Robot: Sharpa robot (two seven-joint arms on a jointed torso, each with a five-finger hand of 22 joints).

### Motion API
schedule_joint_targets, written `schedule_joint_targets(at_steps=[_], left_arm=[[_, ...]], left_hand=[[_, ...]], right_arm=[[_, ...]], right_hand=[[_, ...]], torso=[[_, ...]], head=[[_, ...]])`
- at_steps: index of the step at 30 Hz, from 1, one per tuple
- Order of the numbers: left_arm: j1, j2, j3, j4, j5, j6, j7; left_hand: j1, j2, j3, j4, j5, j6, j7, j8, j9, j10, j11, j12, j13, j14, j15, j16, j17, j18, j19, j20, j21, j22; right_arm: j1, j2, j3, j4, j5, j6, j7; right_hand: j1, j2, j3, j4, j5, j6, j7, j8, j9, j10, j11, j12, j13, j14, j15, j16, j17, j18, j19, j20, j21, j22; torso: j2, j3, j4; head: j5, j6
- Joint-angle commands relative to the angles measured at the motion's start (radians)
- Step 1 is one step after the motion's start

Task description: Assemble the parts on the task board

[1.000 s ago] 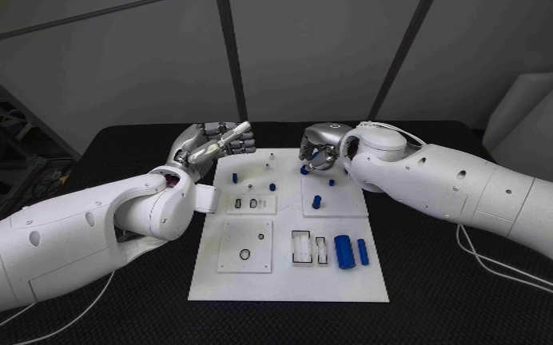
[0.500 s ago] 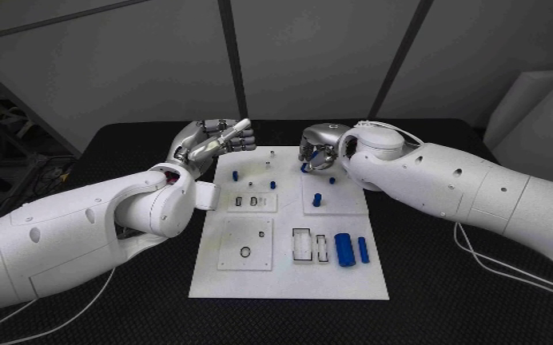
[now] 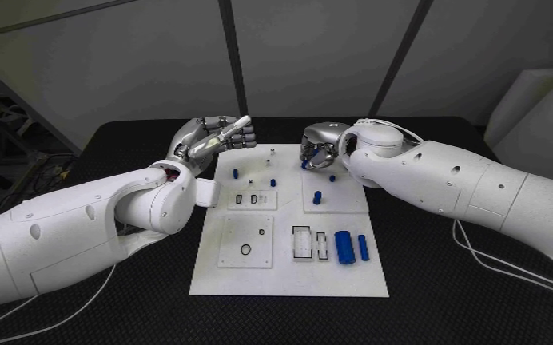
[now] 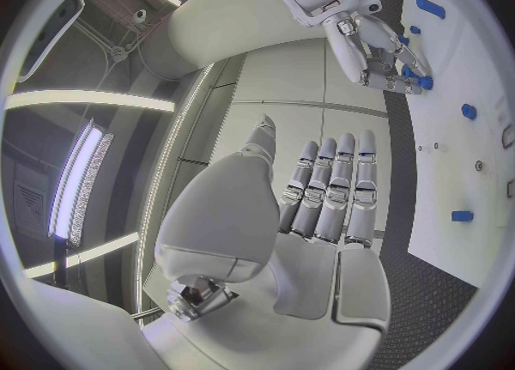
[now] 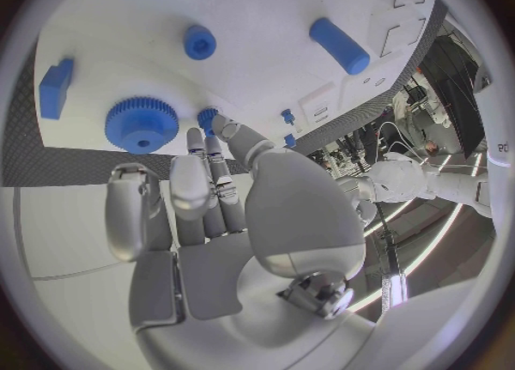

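Centrally, task board (image 3: pixel 288 273) holds blue parts (image 3: pixel 344 246); hands above.

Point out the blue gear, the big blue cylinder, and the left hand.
blue gear (image 5: pixel 142 124), right wrist view, toothed top face
big blue cylinder (image 3: pixel 344 247), head view, mid-body
left hand (image 3: pixel 212 141), head view, curled fingers

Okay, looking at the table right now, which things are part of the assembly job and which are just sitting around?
Part of the job:
task board
blue gear
large blue cylinder
small blue cylinder
blue pegs
right hand, fingertips at a small blue gear
left hand, holding nothing

Just lying about:
cable on the black table
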Motion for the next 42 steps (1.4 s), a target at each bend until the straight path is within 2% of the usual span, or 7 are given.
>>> schedule_joint_targets(at_steps=[1,9,16,26,30,36,42], left_arm=[[0.002,-0.001,0.001,0.002,-0.007,0.012,0.003],[0.003,-0.001,0.002,0.001,-0.007,0.012,0.002],[0.004,-0.001,0.002,0.002,-0.007,0.012,0.002],[0.004,-0.003,0.002,-0.001,-0.007,0.012,0.003],[0.005,-0.004,0.002,-0.004,-0.007,0.012,0.002],[0.007,-0.003,0.002,-0.009,-0.007,0.014,0.002],[0.008,0.002,0.002,-0.013,-0.007,0.015,0.003]], left_hand=[[-0.009,0.004,-0.001,-0.004,0.003,-0.006,0.014,-0.006,-0.001,0.002,0.006,-0.004,-0.001,0.001,0.008,-0.003,-0.001,-0.015,0.005,0.002,0.004,-0.001],[-0.009,0.004,-0.001,-0.004,0.003,-0.006,0.014,-0.006,-0.001,0.002,0.006,-0.004,-0.001,0.001,0.008,-0.003,-0.001,-0.015,0.005,0.002,0.004,-0.001],[-0.009,0.004,-0.001,-0.004,0.003,-0.006,0.014,-0.006,-0.001,0.002,0.006,-0.004,-0.001,0.001,0.008,-0.003,-0.001,-0.015,0.005,0.002,0.004,-0.001],[-0.009,0.004,-0.001,-0.004,0.003,-0.006,0.014,-0.006,-0.001,0.002,0.006,-0.004,-0.001,0.001,0.008,-0.003,-0.001,-0.015,0.005,0.002,0.004,-0.001],[-0.009,0.004,-0.001,-0.004,0.003,-0.006,0.014,-0.006,-0.001,0.002,0.006,-0.004,-0.001,0.001,0.008,-0.003,-0.001,-0.015,0.005,0.002,0.004,-0.001],[-0.009,0.004,-0.001,-0.004,0.003,-0.006,0.014,-0.006,-0.001,0.002,0.006,-0.004,-0.001,0.001,0.008,-0.003,-0.001,-0.015,0.005,0.002,0.004,-0.001],[-0.010,0.006,-0.001,-0.007,0.003,-0.006,0.015,-0.007,-0.002,0.001,0.006,-0.006,-0.001,0.002,0.008,-0.005,-0.001,-0.015,0.005,0.002,0.004,-0.002]], right_arm=[[0.002,0.003,-0.001,-0.003,-0.003,0.020,0.014],[0.002,0.006,-0.014,-0.007,-0.002,0.022,0.018],[0.002,0.007,-0.018,-0.009,-0.002,-0.007,0.022],[0.002,-0.028,-0.018,0.045,0.001,-0.188,0.036],[0.002,-0.033,-0.018,0.061,0.004,-0.235,0.037],[0.004,0.002,-0.017,0.020,0.013,-0.268,0.042],[0.005,0.066,-0.017,-0.058,0.026,-0.286,0.063]], right_hand=[[0.001,0.012,0.007,0.000,0.007,0.009,-0.001,0.005,0.001,0.010,0.001,0.002,0.001,0.014,0.002,0.004,0.001,-0.006,0.007,-0.003,0.007,0.029],[0.003,0.015,0.014,0.002,0.007,0.014,-0.003,0.005,0.002,0.017,-0.002,0.002,0.001,0.014,0.000,0.008,0.004,-0.007,0.009,-0.004,0.010,0.035],[0.007,0.019,0.026,0.004,0.008,0.025,-0.006,0.006,0.004,0.033,-0.006,0.003,0.002,0.014,-0.004,0.016,0.011,-0.009,0.016,-0.008,0.017,0.049],[0.026,0.030,0.061,0.003,-0.012,0.068,-0.020,0.016,0.016,0.082,-0.022,0.004,0.009,0.013,-0.019,0.031,0.020,-0.019,0.042,-0.023,0.039,0.098],[0.027,0.030,0.063,0.003,-0.013,0.070,-0.020,0.016,0.016,0.084,-0.023,0.004,0.009,0.013,-0.020,0.032,0.021,-0.019,0.043,-0.023,0.040,0.100],[0.027,0.028,0.064,0.002,-0.013,0.071,-0.020,0.016,0.017,0.085,-0.023,0.004,0.010,0.013,-0.020,0.032,0.021,-0.019,0.043,-0.023,0.041,0.100],[0.023,0.025,0.066,0.005,-0.013,0.069,-0.020,0.013,0.017,0.083,-0.022,0.001,0.009,0.013,-0.020,0.032,0.021,-0.020,0.044,-0.024,0.042,0.103]], torso=[[0.001,-0.0002,-0.0007],[0.000,-0.0001,0.0003],[0.001,-0.0004,-0.0002],[-0.001,-0.0012,-0.0011],[-0.001,-0.0018,-0.0010],[0.002,-0.0013,0.0018],[0.003,-0.0013,0.0026]], head=[[0.001,-0.003],[0.002,-0.008],[0.003,-0.009],[0.004,-0.005],[0.004,-0.001],[0.004,0.007],[0.006,0.006]])
